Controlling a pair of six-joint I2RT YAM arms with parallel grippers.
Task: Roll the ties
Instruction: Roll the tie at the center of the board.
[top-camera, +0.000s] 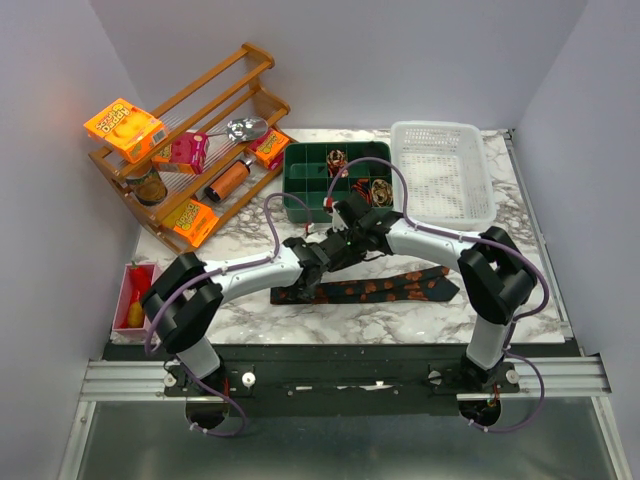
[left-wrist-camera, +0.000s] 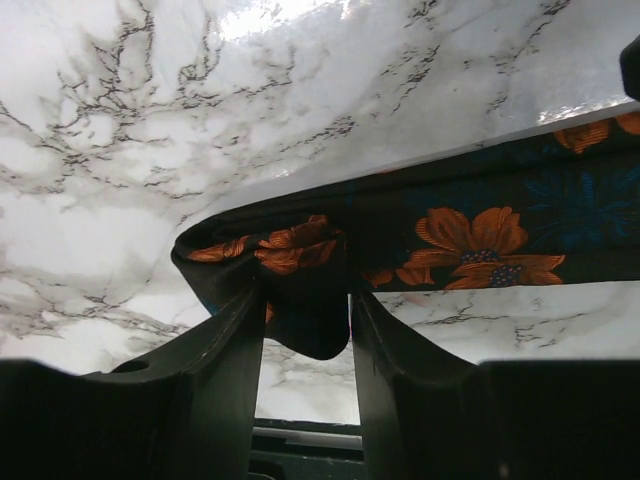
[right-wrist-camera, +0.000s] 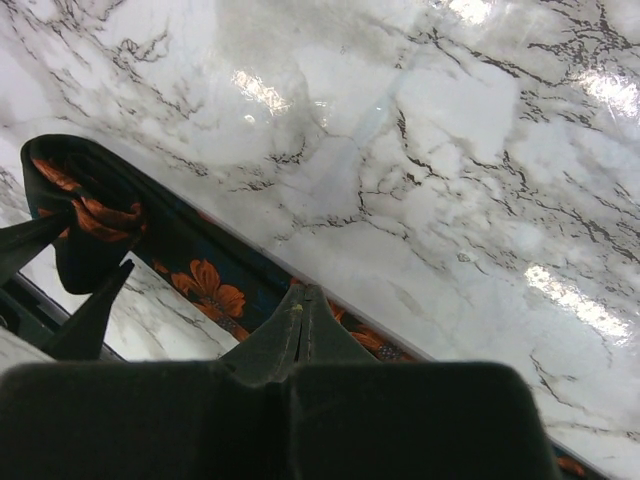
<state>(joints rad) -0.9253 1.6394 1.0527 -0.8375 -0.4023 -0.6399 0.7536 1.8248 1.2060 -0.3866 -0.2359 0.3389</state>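
Note:
A dark tie (top-camera: 390, 289) with orange flowers lies flat across the marble table in front of both arms. Its left end is folded over into a small loop (left-wrist-camera: 290, 250). My left gripper (left-wrist-camera: 305, 300) (top-camera: 318, 262) stands open around that loop, and the fabric hangs between its parted fingers (left-wrist-camera: 225, 350). My right gripper (right-wrist-camera: 303, 290) (top-camera: 345, 245) is shut, and its joined tip is just behind the flat tie (right-wrist-camera: 205, 280) a little to the right of the loop. Rolled ties (top-camera: 337, 158) sit as small coils in the green box.
The green compartment box (top-camera: 290, 185) stands behind the grippers, with a white basket (top-camera: 440, 170) to its right. A wooden rack (top-camera: 200, 130) with orange snack packets (top-camera: 124, 128) fills the back left. A red bin (top-camera: 135, 290) sits at the table's left edge.

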